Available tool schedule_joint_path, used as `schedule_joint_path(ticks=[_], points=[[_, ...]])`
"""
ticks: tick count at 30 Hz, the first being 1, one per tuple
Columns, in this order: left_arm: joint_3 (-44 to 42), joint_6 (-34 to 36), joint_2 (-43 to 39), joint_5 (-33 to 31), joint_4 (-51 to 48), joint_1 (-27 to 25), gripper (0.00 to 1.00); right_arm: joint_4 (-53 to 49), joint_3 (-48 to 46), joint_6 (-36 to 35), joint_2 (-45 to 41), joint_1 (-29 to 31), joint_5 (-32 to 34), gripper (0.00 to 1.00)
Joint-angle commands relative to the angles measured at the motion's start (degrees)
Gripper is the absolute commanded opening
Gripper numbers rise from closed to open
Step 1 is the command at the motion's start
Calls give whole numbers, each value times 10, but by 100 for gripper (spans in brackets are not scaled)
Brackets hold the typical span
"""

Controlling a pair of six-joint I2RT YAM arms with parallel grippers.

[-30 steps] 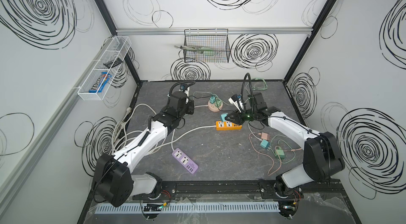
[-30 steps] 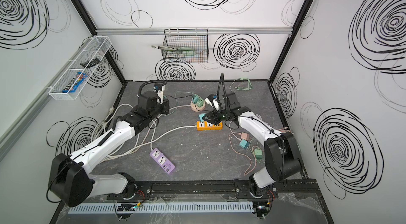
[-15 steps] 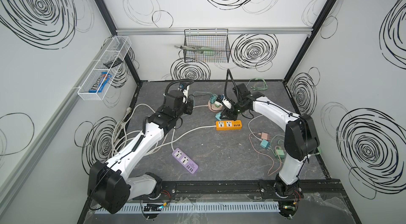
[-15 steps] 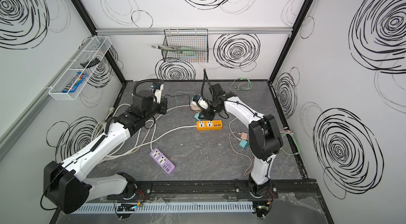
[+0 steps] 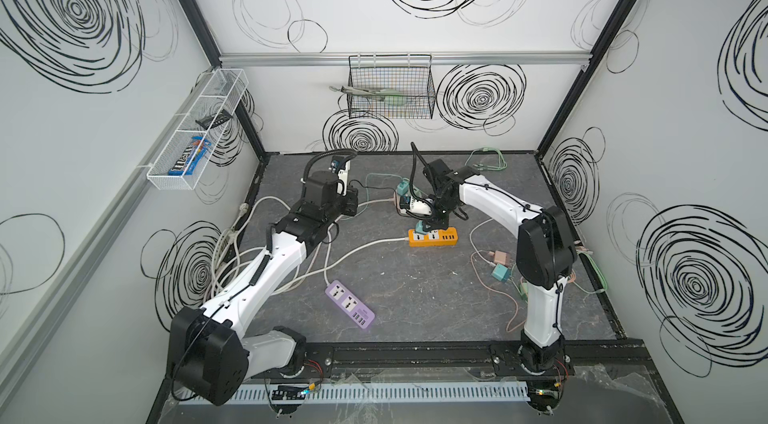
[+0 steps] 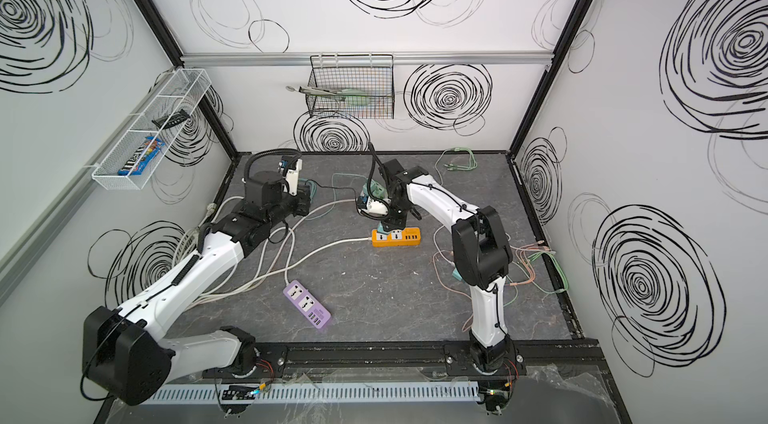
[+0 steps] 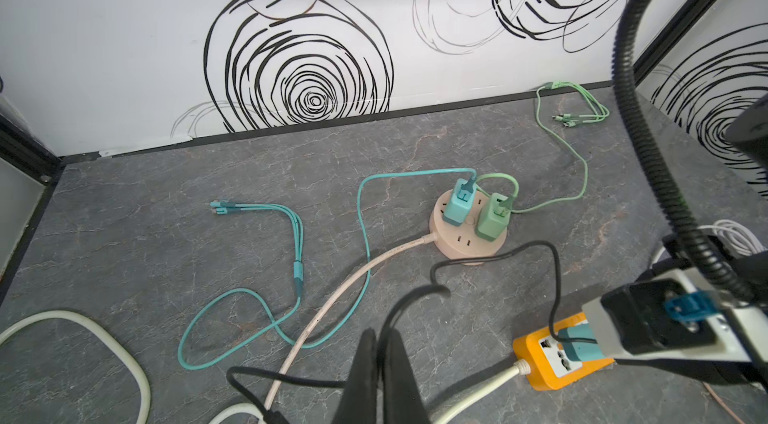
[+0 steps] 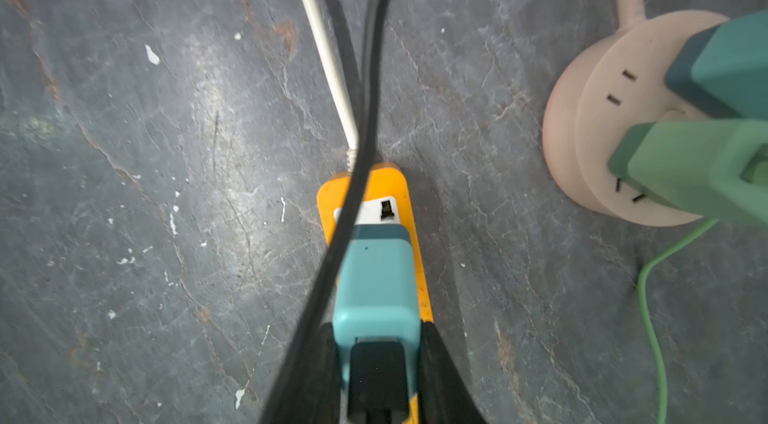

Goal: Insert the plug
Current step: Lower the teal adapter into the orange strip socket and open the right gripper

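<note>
We see the right gripper [image 8: 377, 332] back from the round socket [image 8: 590, 110], clamped on the teal plug [image 8: 376, 276], plug between its jaws, base touching the orange power strip [image 5: 440, 237], left gripper [image 7: 380, 355] pressed together.

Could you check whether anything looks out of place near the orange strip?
Yes. A black cable loops through the air above the orange strip, the lead of the teal plug gripped by the right hand. It might snag or block seating. Nothing looks spilled or damaged.
</note>
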Motion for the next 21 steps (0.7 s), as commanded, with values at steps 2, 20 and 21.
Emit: schedule_joint_path(ticks=[2, 20, 21], points=[[-4, -3, -2, 11, 24, 6, 0, -27, 28, -36, 10, 16, 39, 0], [5, 0, 12, 26, 7, 6, 0, 11, 2, -60, 24, 49, 107, 0], [5, 1, 12, 27, 7, 6, 0, 12, 1, -62, 25, 50, 110, 0]])
